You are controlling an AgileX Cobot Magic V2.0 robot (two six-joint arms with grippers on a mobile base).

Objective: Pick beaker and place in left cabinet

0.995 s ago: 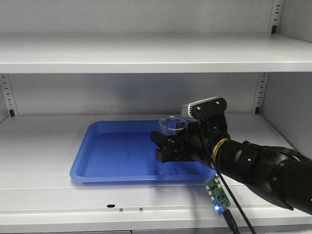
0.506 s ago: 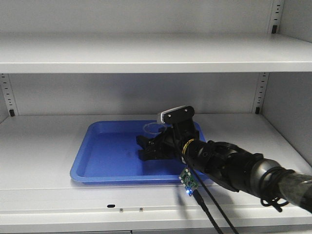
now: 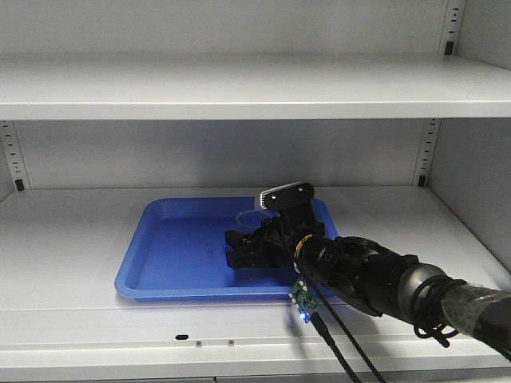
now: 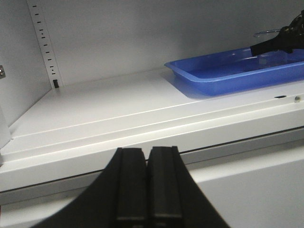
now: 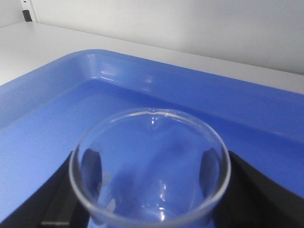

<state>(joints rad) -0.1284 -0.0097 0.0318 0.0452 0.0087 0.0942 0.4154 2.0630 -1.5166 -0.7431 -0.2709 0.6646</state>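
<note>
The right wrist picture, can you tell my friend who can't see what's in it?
A clear glass beaker fills the picture, seen from above, standing upright between the right gripper's two black fingers. Under it lies a blue tray on a pale cabinet shelf.

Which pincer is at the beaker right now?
The right pincer, over the blue tray, is open around the beaker. The left pincer is shut on nothing, outside the shelf.

A lab: glass beaker point(image 5: 150, 166), grey shelved cabinet point(image 3: 239, 84).
</note>
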